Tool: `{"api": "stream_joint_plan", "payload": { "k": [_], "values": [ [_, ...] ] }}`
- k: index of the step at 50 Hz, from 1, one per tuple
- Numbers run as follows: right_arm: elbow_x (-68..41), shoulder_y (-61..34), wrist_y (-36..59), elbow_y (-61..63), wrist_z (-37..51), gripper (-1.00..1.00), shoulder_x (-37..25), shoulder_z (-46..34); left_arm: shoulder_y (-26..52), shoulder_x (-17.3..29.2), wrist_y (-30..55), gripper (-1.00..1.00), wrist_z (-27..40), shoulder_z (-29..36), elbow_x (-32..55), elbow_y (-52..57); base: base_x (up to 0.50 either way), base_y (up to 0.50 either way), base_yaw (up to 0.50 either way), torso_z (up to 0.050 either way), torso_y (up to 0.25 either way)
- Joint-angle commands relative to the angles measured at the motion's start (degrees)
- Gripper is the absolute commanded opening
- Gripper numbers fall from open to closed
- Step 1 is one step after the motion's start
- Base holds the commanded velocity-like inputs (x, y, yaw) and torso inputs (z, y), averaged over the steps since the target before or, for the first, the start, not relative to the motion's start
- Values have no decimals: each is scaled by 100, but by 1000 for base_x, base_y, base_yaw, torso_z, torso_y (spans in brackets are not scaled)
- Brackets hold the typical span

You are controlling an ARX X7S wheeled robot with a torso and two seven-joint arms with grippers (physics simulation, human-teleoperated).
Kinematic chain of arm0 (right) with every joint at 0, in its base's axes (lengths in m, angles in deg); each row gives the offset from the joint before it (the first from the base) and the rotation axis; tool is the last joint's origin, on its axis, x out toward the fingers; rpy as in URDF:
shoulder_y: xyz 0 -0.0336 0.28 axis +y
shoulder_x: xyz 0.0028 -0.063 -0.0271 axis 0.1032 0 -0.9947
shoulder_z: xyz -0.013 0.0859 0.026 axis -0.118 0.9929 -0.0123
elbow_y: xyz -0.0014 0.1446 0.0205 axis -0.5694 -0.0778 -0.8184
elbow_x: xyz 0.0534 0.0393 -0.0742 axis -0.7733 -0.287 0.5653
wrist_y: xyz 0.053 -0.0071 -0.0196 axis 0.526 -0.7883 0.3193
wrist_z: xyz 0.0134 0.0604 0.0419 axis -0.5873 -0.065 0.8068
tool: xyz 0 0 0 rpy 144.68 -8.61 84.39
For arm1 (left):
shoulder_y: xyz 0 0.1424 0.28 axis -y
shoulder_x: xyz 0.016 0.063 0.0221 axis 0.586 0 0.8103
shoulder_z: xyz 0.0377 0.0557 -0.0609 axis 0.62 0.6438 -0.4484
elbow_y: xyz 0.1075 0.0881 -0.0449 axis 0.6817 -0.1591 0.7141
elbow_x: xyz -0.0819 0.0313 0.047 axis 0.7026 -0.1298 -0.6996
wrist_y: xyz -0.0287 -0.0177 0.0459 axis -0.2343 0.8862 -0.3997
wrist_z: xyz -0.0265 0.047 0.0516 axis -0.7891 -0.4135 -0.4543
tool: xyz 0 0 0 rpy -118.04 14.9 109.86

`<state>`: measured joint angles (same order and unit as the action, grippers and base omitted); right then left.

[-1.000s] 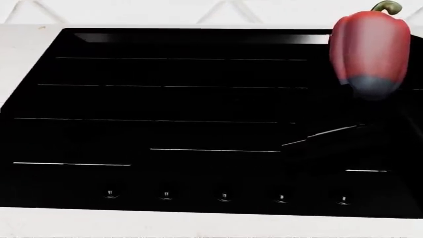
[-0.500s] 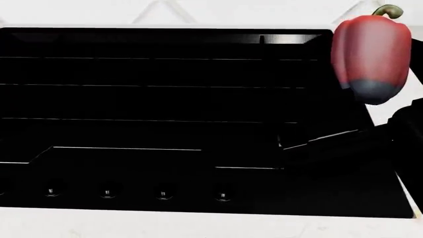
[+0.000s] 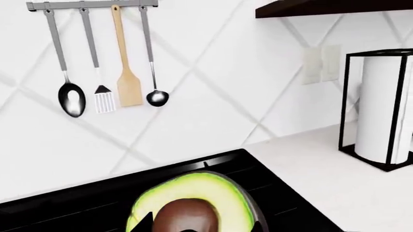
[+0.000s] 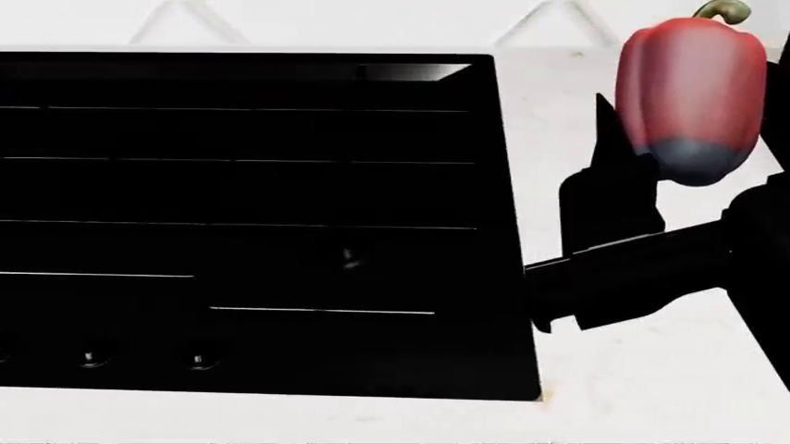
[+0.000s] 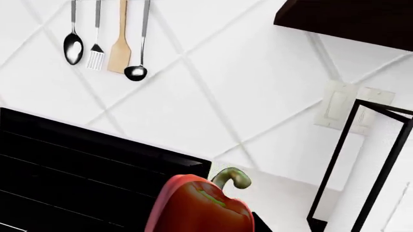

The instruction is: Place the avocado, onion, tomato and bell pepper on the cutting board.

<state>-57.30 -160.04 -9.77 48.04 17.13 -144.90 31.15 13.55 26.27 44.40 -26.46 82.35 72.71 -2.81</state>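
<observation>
The dark red bell pepper [image 4: 689,92] with its grey-blue end hangs above the white counter just right of the cooktop, and my right gripper [image 5: 203,226] is shut on it. One dark finger [image 4: 608,171] shows beside it in the head view. In the right wrist view the bell pepper [image 5: 201,208] fills the jaws, green stem up. My left gripper [image 3: 197,228] is shut on the avocado [image 3: 213,191], cut face and brown pit toward the camera, above the cooktop. The left gripper is outside the head view. The onion, tomato and cutting board are out of view.
A black glass cooktop [image 4: 247,213] with front knobs fills the left of the head view, with white counter [image 4: 642,388] to its right. A utensil rail [image 3: 96,58] hangs on the tiled wall. A black-framed paper towel holder [image 3: 380,111] stands on the counter under a dark shelf [image 5: 348,19].
The head view has swung to the right: the cooktop slid left and white counter now shows under the bell pepper. The pepper stays held in the right gripper.
</observation>
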Motion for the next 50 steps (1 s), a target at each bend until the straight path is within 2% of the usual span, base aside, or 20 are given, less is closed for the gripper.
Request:
{"api": "stream_joint_plan", "payload": {
  "k": [1,50],
  "values": [
    [314,27,-63,8,-305,-100,174,176,-96,-175,-80,-100,-127,-243,-176,63,0,-500,0,0,0],
    [234,-61,-114,39,-235,-100,83,139,65,-104,-52,-100,-132,-176,-190,79,0,-500,0,0,0]
  ]
}}
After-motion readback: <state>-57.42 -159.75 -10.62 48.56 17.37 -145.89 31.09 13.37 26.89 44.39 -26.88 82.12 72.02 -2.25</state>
